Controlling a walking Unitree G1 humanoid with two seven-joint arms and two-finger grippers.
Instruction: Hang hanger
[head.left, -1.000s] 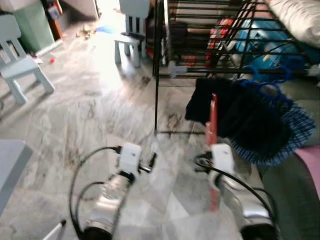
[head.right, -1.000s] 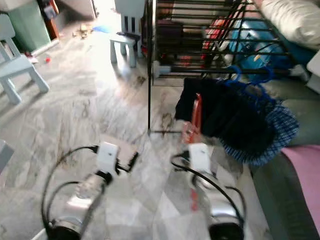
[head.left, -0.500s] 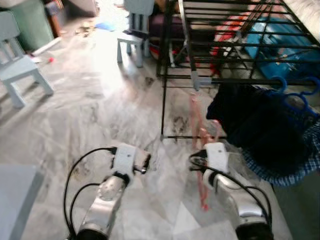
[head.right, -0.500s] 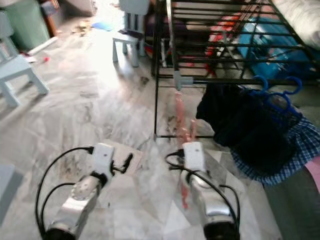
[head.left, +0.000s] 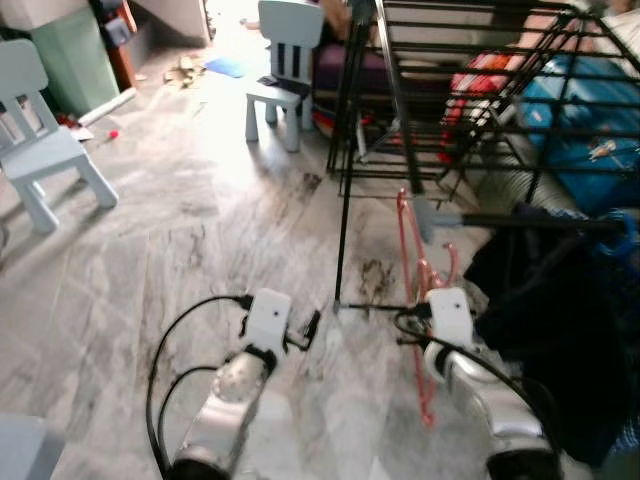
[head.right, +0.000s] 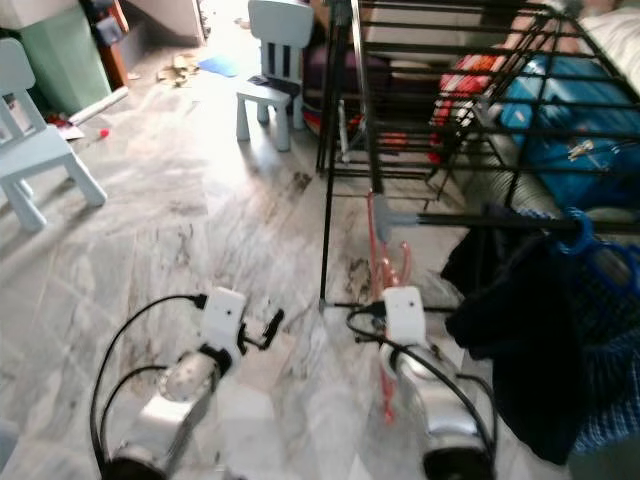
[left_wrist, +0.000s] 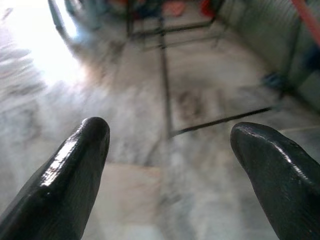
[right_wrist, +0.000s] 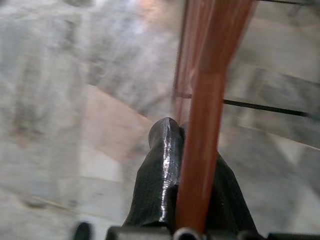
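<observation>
Hanger (head.left: 412, 262) is sitting pinched in our right claw (right_wrist: 192, 165), just before the black drying rack (head.left: 400, 120). Our left claw (left_wrist: 167, 150) is spread wide, holding nothing. We are thinking: lift slowly, then slip its hook over a bar.

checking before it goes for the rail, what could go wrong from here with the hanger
The right gripper pinches the pink hanger on one thin bar, so it may twist or slip in the grip.

The rail of the black drying rack already carries dark clothes on blue hangers; the hook could snag there.

The left gripper is open and holds nothing, so it cannot steady the hanger.
</observation>
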